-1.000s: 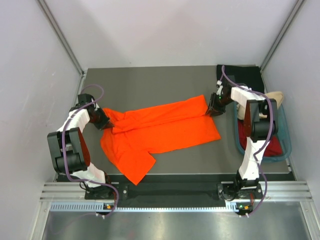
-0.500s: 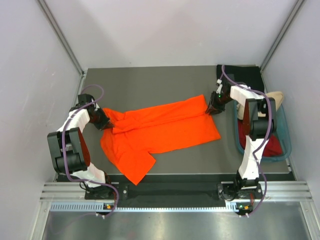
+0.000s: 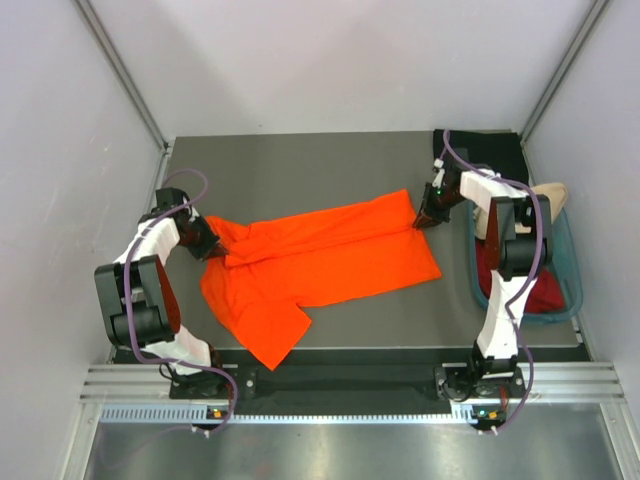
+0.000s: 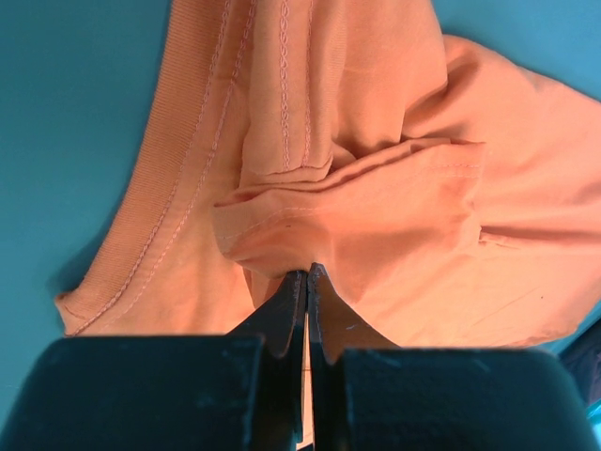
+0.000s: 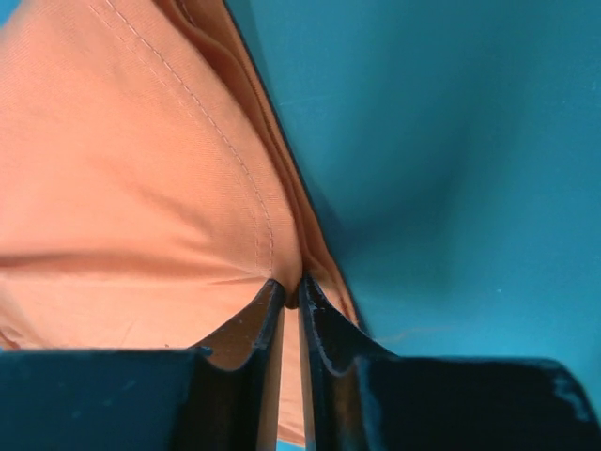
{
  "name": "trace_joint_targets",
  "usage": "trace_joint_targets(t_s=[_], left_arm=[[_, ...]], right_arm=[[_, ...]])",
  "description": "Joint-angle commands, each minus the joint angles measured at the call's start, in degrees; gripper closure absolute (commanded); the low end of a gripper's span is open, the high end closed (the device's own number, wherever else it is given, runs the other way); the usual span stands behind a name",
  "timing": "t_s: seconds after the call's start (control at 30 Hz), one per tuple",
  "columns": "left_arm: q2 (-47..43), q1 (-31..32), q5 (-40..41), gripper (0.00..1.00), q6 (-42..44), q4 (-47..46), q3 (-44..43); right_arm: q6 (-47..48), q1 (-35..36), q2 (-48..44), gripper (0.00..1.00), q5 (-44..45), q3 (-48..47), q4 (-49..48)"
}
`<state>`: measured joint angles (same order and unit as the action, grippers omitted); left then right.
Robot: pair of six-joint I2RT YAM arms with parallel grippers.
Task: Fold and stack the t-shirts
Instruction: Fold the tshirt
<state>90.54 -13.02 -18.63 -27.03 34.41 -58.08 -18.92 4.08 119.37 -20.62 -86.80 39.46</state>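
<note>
The bright orange t-shirt (image 3: pixel 320 258) lies across the middle of the table, folded lengthwise, one sleeve spread toward the front left. My left gripper (image 3: pixel 208 243) is shut on its bunched collar end (image 4: pixel 310 225). My right gripper (image 3: pixel 422 218) is shut on its far right hem corner (image 5: pixel 188 188). The black t-shirt (image 3: pixel 490 152) lies at the back right corner. The beige t-shirt (image 3: pixel 550 192) and the dark red t-shirt (image 3: pixel 540 296) sit in the teal tub (image 3: pixel 572 290); my right arm hides part of them.
The tub stands along the table's right edge, close to my right arm. White walls close in both sides and the back. A metal rail (image 3: pixel 340 385) runs along the front edge.
My right gripper has closed on the hem corner. The left gripper and the shirt look unchanged.
</note>
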Motion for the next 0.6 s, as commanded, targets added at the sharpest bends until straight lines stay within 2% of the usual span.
trace_joint_targets(t_s=[0.0,0.1,0.27,0.57], left_arm=[[-2.9,0.1,-0.6,1.0,0.7,1.1,-2.6],[-3.8,0.1,0.9,1.0,0.5,1.6,-4.7],[-2.9,0.1,1.5,1.0,-0.9,0.0,-9.9],[2.9,0.0,1.7,1.0,-2.2,-6.7,-19.9]], right_arm=[[-0.2,0.5,-1.1,0.91,0.1,-3.5,0.8],[0.1,0.5,-2.6,1.0,0.0,-4.3,1.2],[-0.2,0.5,-1.4,1.0,-1.4,-8.3,1.4],[-2.3,0.5,4.6,1.0,-4.5,-22.8,0.7]])
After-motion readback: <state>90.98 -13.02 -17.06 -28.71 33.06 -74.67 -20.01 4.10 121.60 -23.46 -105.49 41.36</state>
